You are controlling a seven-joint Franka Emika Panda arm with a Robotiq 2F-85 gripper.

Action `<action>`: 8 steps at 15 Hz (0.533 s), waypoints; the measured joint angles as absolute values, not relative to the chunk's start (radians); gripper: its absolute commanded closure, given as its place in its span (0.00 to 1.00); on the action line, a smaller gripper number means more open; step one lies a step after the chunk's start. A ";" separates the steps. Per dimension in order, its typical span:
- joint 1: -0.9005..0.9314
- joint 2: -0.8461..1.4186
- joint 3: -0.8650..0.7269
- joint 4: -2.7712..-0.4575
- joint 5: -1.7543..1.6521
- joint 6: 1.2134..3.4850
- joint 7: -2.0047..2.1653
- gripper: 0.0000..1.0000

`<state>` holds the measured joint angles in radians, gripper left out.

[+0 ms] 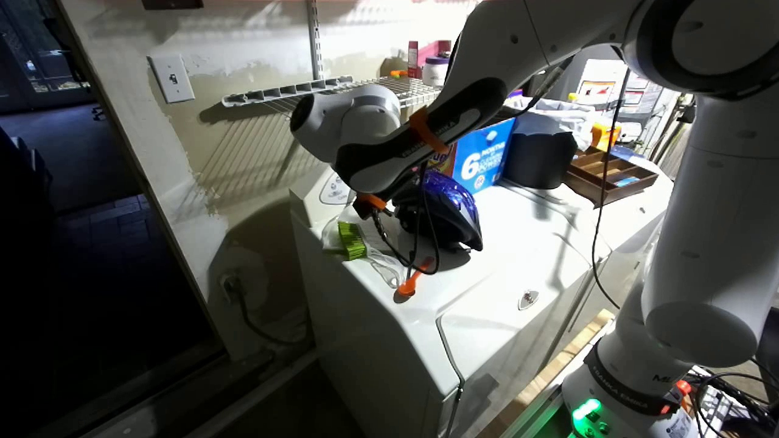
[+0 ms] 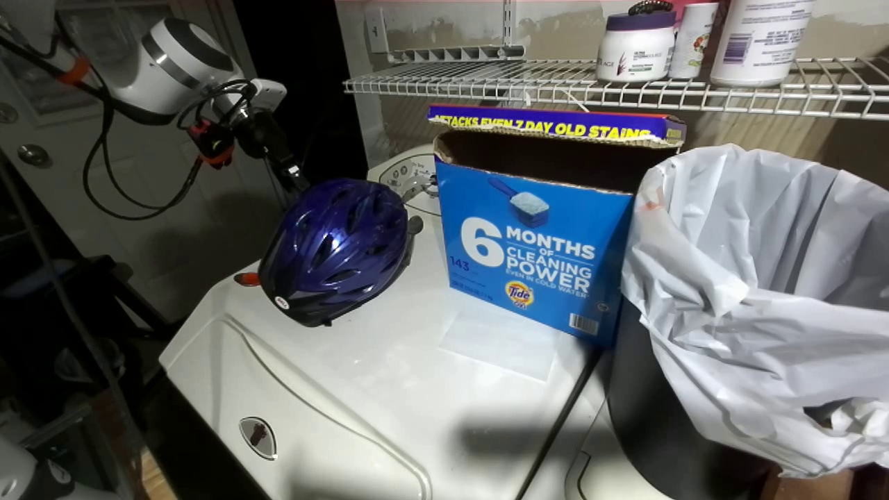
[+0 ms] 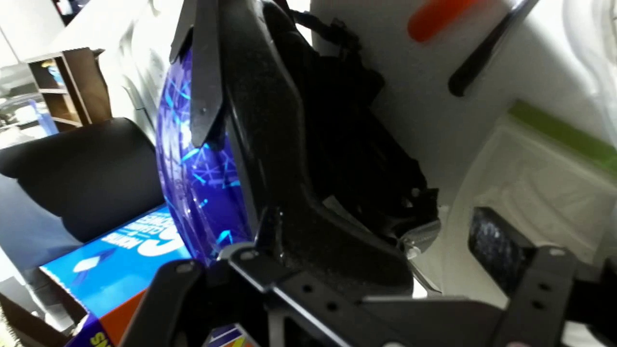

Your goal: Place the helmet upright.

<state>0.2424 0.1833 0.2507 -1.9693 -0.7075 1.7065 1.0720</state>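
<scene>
Here's the helmet [image 2: 340, 239], tilted on the white tabletop [image 2: 430, 403], glossy blue shell on the side of the detergent box [image 2: 528, 243], dark padded hollow facing the other way. And the end effector [image 3: 378, 226] is right up at it! In the wrist view its fingers stand wide apart, one by the seam where the helmet's shell meets its black rim, the opposite pad [image 3: 496, 250] out past that rim, in front of a plastic bag [image 3: 535, 188]. The rim shows in the gap between them, and nothing is gripped; whether a finger touches the helmet, I can't tell.

Now for room around the helmet. The detergent box stands near it, a strip of white between the two in an exterior view, and a bin [image 2: 653, 389] with a white liner [image 2: 785, 361] sits past that, farther from the helmet. Hollow side, it's tighter: an orange utensil [image 1: 408, 287], the plastic bag and a small green object [image 1: 351, 240] all lie between the helmet and the tabletop's side edge. Behind the helmet rises the control panel [image 1: 333, 190], and higher than the helmet runs a wire shelf [image 2: 514, 89]. Toward the front, though, room opens up: white surface stretches from the helmet to the front edge, an oval badge [image 2: 258, 437] close to that edge.
</scene>
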 measured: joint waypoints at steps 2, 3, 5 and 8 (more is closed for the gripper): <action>0.230 0.147 0.237 -1.984 -0.657 1.769 1.009 0.00; 0.224 0.124 0.230 -1.993 -0.635 1.793 0.973 0.00; 0.211 0.071 0.212 -2.014 -0.597 1.823 0.896 0.00; 0.185 -0.009 0.179 -2.046 -0.545 1.831 0.764 0.00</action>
<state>0.1848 -0.0089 0.1786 -2.0460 -0.5447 1.8310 0.7644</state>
